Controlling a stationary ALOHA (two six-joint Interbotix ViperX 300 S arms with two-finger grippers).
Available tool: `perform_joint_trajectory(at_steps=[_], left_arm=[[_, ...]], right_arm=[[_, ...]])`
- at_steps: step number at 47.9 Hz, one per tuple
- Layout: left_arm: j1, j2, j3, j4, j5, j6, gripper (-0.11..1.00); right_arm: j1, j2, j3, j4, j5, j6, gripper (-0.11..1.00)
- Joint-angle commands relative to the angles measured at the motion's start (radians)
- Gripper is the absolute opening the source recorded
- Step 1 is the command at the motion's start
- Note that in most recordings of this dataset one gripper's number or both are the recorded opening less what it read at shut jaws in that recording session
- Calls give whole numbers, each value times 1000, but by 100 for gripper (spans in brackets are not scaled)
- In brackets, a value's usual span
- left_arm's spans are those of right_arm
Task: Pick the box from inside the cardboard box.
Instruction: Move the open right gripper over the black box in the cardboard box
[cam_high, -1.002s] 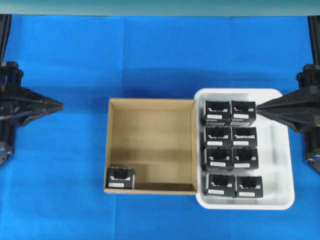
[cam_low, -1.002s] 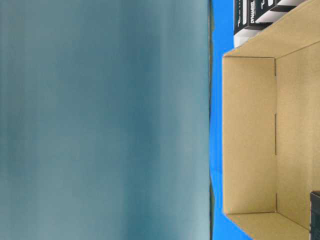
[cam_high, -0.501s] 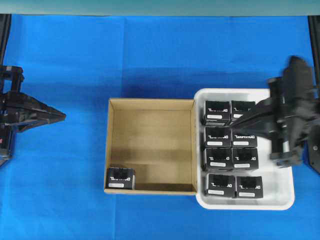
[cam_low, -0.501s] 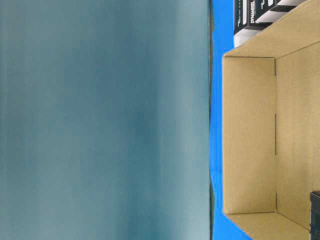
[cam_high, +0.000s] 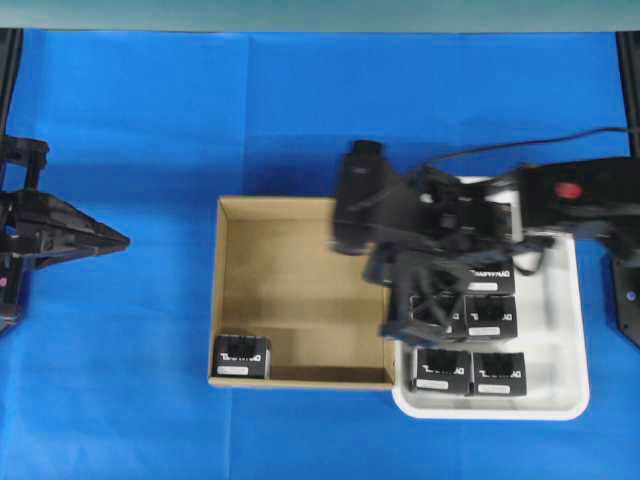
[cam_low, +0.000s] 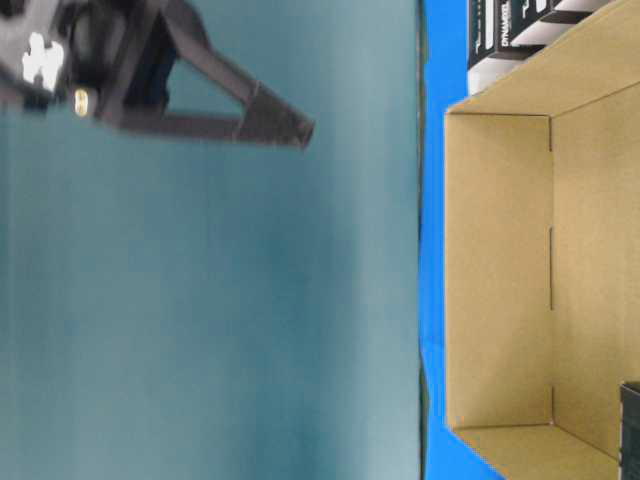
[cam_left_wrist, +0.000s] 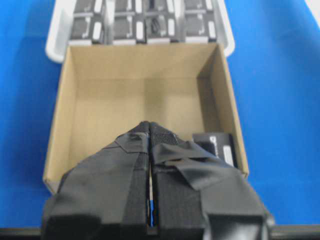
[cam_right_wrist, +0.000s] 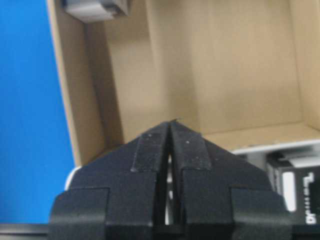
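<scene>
Since a second ago, the right arm has swung in from the bench's right edge, across the white tray (cam_high: 570, 400), and its right hand (cam_high: 352, 205) now hangs over the far right corner of the cardboard box (cam_high: 300, 290), fingers pressed together and holding nothing. By contrast, the left hand (cam_high: 118, 240) has barely shifted; it sits well to the left of the cardboard box, also pressed together and empty. One small black box (cam_high: 241, 356) lies in the near left corner, diagonally opposite the right hand and about as far from the left one. Its longer side seems to run left to right. Either hand would need to spread before descending.
</scene>
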Motion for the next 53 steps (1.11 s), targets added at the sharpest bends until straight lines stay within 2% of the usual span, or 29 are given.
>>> perform_joint_trajectory(at_steps=[1, 7, 14, 22, 25, 27, 31, 37, 39, 43, 53], left_arm=[[2, 0, -31, 3, 12, -2, -4], [0, 3, -32, 3, 37, -3, -4], [-5, 6, -31, 2, 83, -3, -4], [-15, 0, -32, 2, 123, -6, -4], [-15, -2, -32, 3, 126, -6, -4], [-17, -2, -32, 3, 126, -6, -4], [-15, 3, -32, 3, 127, -6, -4], [-17, 2, -32, 3, 129, -5, -4], [-17, 2, -32, 3, 133, -6, -4], [-18, -2, -32, 3, 150, -9, -4], [-25, -5, -32, 3, 202, -26, -4]], right_arm=[[3, 83, -104, 8, 81, -2, 4], [2, 179, -204, 35, 158, -17, 4], [0, 250, -264, 71, 160, -57, 5], [-15, 307, -311, 149, 155, -121, 14], [-25, 322, -325, 192, 150, -152, 22], [-32, 334, -333, 229, 150, -176, 31], [-44, 354, -341, 282, 150, -207, 56], [-61, 383, -348, 302, 144, -250, 89], [-67, 397, -353, 307, 129, -265, 96], [-77, 420, -362, 330, 106, -275, 100], [-87, 486, -390, 454, 78, -324, 100]])
